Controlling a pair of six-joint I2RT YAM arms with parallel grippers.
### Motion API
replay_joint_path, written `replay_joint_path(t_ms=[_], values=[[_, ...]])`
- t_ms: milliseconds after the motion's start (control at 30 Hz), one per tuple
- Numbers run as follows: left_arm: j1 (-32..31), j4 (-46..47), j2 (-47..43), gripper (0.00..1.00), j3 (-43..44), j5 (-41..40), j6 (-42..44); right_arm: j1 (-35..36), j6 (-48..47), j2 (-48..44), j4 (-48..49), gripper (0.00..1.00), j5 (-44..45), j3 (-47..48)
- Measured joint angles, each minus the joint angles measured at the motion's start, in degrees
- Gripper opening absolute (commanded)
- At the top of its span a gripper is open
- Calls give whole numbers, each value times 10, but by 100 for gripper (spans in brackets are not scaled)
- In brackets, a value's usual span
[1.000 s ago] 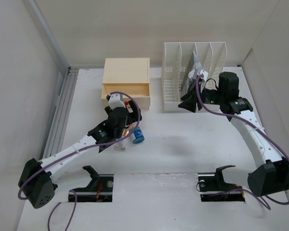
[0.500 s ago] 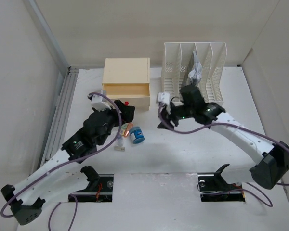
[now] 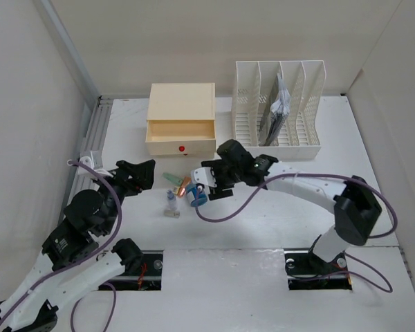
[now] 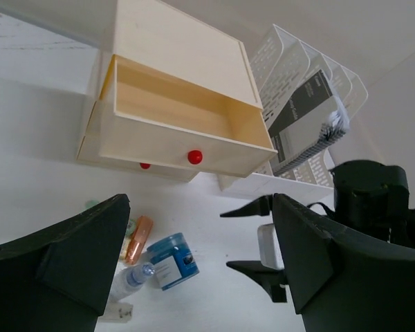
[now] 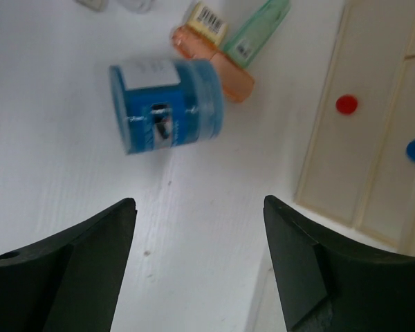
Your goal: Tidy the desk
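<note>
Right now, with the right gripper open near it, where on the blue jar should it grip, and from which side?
Come from above and close across the curved wall of the blue jar at its labelled half. It seems to lie on its side, and the orange tube crowds the other half. The right gripper is open and looks wide enough.

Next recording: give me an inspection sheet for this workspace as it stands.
Surface: desk, white, no spills seen.
Job's things: drawer box with top drawer open; file rack holds a notebook.
Clutter: blue jar on its side, orange tube, green tube, small clear bottle, bunched before the drawer box.
Grippers: left gripper open, empty; right gripper open, empty, above the blue jar.
Cables: purple cables loop along both arms.
Surroundings: pale walls.
</note>
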Motion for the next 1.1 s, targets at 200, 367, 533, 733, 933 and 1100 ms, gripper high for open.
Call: replay_joint_path(t_ms=[200, 367, 533, 733, 933, 1100], values=[[0, -14, -7, 83, -20, -10, 12, 0, -44, 115, -16, 85, -44, 102], [0, -17, -11, 83, -32, -10, 20, 2, -59, 163, -50, 85, -72, 144], [0, -16, -17, 83, -35, -9, 26, 7, -74, 196, -79, 86, -94, 178], [0, -15, -18, 83, -35, -6, 32, 23, -77, 234, -103, 86, -113, 210], [0, -15, -21, 83, -35, -2, 34, 30, -72, 258, -113, 85, -117, 211], [0, -14, -29, 83, -35, 1, 35, 30, -63, 254, -105, 85, -112, 200]])
